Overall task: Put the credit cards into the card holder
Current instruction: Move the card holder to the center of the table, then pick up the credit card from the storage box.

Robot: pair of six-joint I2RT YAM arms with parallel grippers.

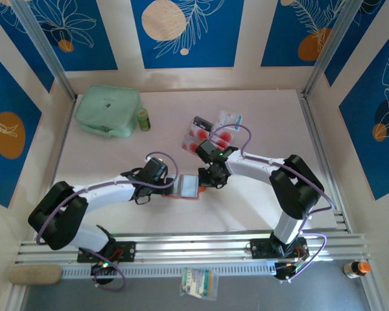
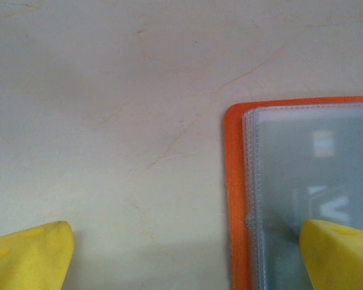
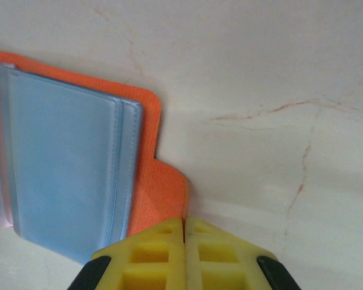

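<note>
Right gripper [image 3: 184,232], jaws together at the card holder's [image 3: 66,157] 3 o'clock tab, could slip off; left gripper [image 2: 187,248] stands apart.

One card holder [image 1: 188,186], one mint pouch [image 1: 107,111], one green bottle [image 1: 143,119], one orange bottle [image 1: 356,267] are counted — overlapping credit cards [image 1: 204,134] cannot be.

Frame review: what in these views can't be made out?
- Right wrist: whether the shut right gripper pinches the tab of the card holder; its fingertips cover the tab's end.
- Top external: how many credit cards; they overlap and are too small.
- Left wrist: print under the sleeve; blurred, partly behind the left gripper.
</note>
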